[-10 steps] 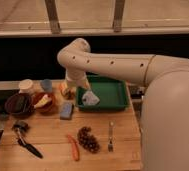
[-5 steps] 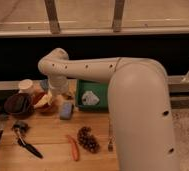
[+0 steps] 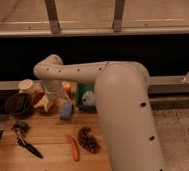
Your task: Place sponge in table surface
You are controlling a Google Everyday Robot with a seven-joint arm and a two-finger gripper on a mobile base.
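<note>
Wooden tabletop (image 3: pixel 48 137) is carrying the blue sponge (image 3: pixel 66 111), which is lying flat just beside the green tray (image 3: pixel 81 98). White arm (image 3: pixel 88 75) is reaching down, gripper (image 3: pixel 51 98) hanging just left of the sponge, partly open.

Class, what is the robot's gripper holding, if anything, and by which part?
Cannot be told: the gripper sits low over the table beside the blue sponge, which lies on the wood; no grip on it shows.

One raised view behind the arm (image 3: pixel 119 95), facing table (image 3: pixel 48 136), end effector (image 3: pixel 51 99) left-centre
</note>
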